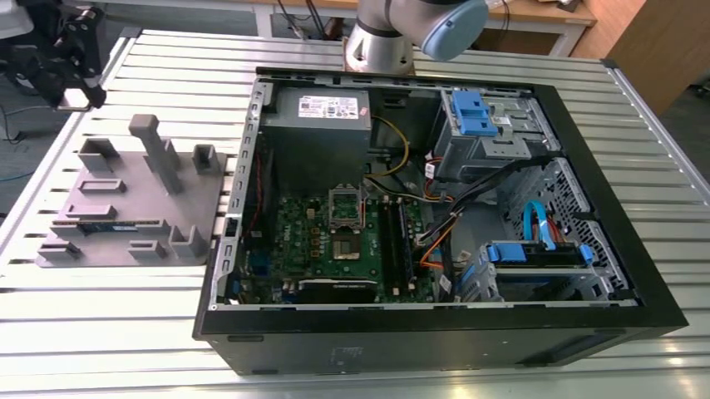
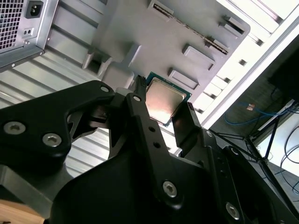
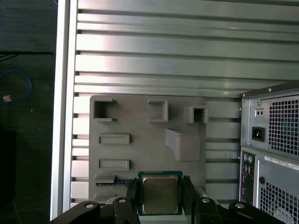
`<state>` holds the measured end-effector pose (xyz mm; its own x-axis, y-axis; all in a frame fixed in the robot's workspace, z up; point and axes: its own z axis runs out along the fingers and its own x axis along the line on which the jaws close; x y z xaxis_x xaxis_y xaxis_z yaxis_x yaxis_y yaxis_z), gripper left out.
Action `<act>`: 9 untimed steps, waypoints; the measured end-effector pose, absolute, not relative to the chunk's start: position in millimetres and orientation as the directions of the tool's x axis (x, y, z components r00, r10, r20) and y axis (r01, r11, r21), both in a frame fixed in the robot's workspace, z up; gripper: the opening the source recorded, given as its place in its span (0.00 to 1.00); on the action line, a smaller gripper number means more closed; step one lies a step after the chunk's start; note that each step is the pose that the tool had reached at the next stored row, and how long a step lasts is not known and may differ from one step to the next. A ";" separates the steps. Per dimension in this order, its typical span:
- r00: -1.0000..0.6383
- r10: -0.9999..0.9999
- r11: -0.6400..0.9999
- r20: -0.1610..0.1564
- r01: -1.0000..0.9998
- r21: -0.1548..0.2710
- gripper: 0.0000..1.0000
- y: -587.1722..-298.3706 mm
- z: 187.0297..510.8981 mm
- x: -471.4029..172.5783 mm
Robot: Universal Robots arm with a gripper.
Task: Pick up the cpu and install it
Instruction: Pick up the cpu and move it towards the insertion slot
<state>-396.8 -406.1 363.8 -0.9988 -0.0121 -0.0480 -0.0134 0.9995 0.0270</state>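
One cpu (image 3: 161, 196) flat in gripper (image 3: 159, 183), silver-side up

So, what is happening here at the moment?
The robot arm's gripper is shut on the cpu, with one finger on each side, and holds it in the air above the grey parts tray. The open computer case lies beside the tray on the slatted table. The cpu is not yet installed.

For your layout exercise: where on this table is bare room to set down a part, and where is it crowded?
Free: table slats between the grey fixture and the edge nearest the exterior camera; slats on the exterior view's right of the computer case. Crowded: inside the case, cables and drive cages.
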 end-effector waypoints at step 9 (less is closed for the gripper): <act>-0.999 -0.012 1.000 -0.048 -0.013 0.027 0.47 -406.1 363.9 -384.6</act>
<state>-384.6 -406.1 363.9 -0.9988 -0.0122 -0.0479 -0.0135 0.9995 0.0270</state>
